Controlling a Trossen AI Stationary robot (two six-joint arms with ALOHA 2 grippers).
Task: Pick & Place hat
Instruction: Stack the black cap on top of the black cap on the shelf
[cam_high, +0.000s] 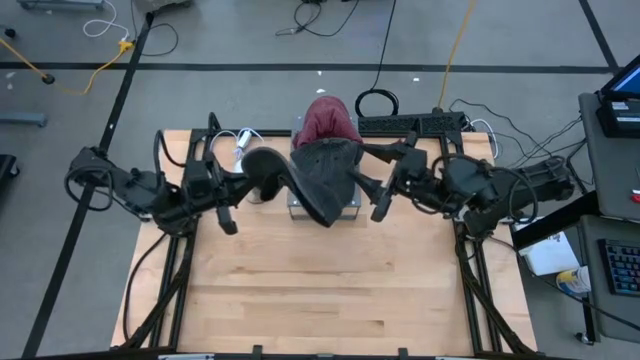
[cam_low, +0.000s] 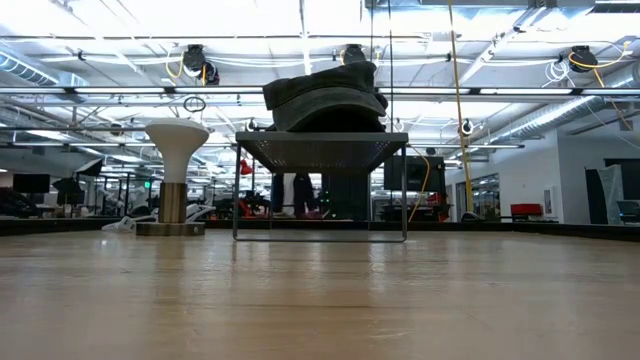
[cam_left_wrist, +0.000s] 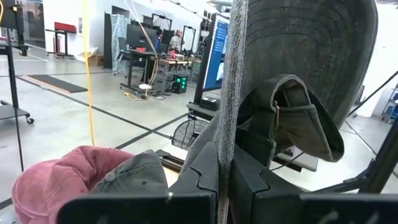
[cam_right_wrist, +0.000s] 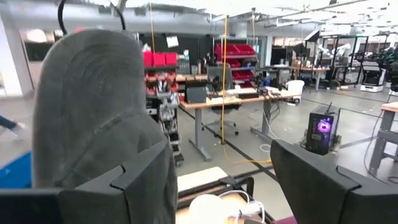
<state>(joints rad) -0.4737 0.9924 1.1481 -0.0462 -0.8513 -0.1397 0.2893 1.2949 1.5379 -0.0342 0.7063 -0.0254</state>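
A dark grey hat (cam_high: 325, 178) spreads over the metal mesh stand (cam_high: 348, 210) at the table's far middle. In the left wrist view its hollow inside and back strap (cam_left_wrist: 292, 118) face the camera. A red hat (cam_high: 325, 120) lies behind it, with another grey hat (cam_left_wrist: 134, 171) beside that. My left gripper (cam_high: 245, 182) is shut on the dark hat's brim, at the stand's left. My right gripper (cam_high: 382, 195) is open at the stand's right. The hat's grey cloth (cam_right_wrist: 87, 106) stands close beside one of its fingers (cam_right_wrist: 146, 180); whether they touch, I cannot tell. My left gripper (cam_left_wrist: 225, 186) pinches the dark grey hat's brim (cam_left_wrist: 231, 112) between its two fingers, coming level from the table's left. The brim stands on edge in the hold and the crown hangs out beyond the fingers, over the stand. Whether the crown rests on the stand is hidden.
The mesh stand (cam_low: 320, 150) stands on thin legs, with hats piled on top (cam_low: 325, 95). A white mushroom-shaped hat stand (cam_low: 175, 140) is left of it, toward the far edge. Cables and a power strip (cam_high: 410, 125) lie behind the far edge. Bare wood (cam_high: 320, 290) fills the near half.
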